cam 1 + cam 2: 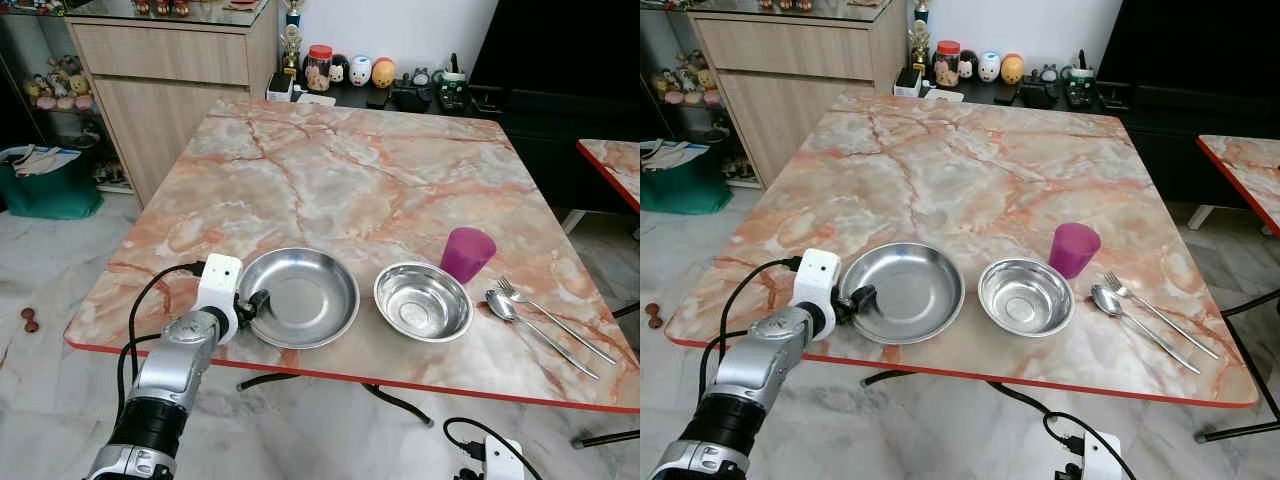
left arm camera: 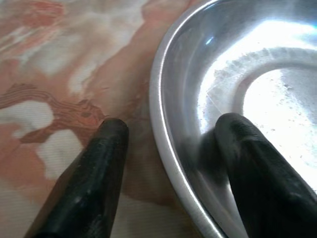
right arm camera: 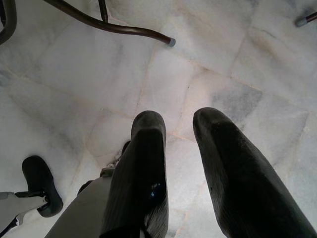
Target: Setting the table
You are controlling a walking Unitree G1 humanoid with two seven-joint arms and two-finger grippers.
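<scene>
The left gripper is being held open at the near left rim of the plate, one finger on the marble table outside the rim, the other inside the dish. The plate is sitting near the table's front edge, with a bowl just beside it, then a purple cup, spoon and fork. The right gripper is hanging over the floor, fingers parted.
</scene>
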